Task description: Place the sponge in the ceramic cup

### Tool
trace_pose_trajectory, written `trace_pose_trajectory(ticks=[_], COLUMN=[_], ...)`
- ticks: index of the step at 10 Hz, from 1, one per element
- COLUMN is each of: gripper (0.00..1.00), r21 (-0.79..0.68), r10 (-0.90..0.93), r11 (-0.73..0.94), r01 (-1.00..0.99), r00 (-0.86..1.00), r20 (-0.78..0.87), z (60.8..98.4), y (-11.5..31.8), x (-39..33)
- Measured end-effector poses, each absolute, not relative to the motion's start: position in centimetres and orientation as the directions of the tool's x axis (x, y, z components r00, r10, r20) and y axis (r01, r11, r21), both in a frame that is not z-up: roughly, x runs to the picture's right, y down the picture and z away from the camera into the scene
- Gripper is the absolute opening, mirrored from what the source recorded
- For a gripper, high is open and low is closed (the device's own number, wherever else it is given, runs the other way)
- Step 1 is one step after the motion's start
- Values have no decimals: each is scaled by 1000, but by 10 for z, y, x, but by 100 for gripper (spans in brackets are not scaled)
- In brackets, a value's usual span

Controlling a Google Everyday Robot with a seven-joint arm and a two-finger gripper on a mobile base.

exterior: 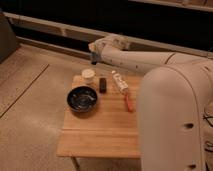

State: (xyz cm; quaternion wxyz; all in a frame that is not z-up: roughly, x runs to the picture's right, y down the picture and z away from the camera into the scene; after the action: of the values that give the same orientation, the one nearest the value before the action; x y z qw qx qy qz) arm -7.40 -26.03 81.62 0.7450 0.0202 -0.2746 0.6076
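On the table [100,135], the ceramic cup [88,75] is set near the back left corner, and the sponge [102,84] is laid just to its right. The bowl [82,98] is placed in front of both. A tube [119,80] is laid right of the sponge, with a small tool [129,103] in front of it. The gripper [94,59] is held above the table's back edge, behind the ceramic cup.

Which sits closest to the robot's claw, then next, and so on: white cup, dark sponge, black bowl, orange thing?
The gripper hangs above the table's far edge.
1. White cup, just beneath it.
2. Dark sponge, beside the cup.
3. Black bowl, nearer the camera.
4. Orange thing, farthest, by the robot's body.
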Motion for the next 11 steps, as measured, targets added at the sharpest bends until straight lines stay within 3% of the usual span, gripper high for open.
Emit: trace_pose_trajectory(ticks=[6,11], gripper=[0,0], r21=[-313,-334], r10=[891,837], r11=[268,392], r01=[-911,-857], r00=[111,182], r20=[441,516], z=[813,819], y=[-261,-271], x=[-79,-125])
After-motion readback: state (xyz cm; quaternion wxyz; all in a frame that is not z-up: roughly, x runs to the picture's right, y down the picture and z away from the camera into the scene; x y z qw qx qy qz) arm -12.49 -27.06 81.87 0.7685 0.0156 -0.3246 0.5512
